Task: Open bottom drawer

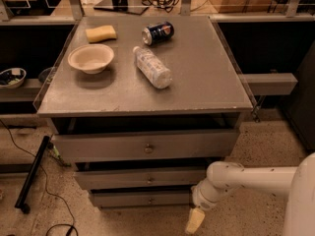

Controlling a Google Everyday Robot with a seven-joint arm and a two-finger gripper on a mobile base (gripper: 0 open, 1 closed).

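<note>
Upper left: a bowl (91, 58) and a yellow sponge (101, 33) rest on the cabinet top (206, 82). Lower centre: the bottom drawer (123, 199) sits beneath two wider drawer fronts. Upper centre: a plastic bottle (153, 68) and a soda can (157, 33) lie sideways. Lower right: the gripper (194, 221) hangs near the drawer's right end; its grip state cannot be determined.

On my feed, warm, dim light falls from above onto the desk (206, 82) top, up and left of the hand (195, 221), which hangs low by the floor (275, 136), just right of the bottom drawer (140, 199). The bowl (91, 58) and bottle (152, 67), far above the hand, cast soft shadows. The drawer gaps (142, 163) left of it sink into black, while the white arm (256, 178) above it shows brightest.
</note>
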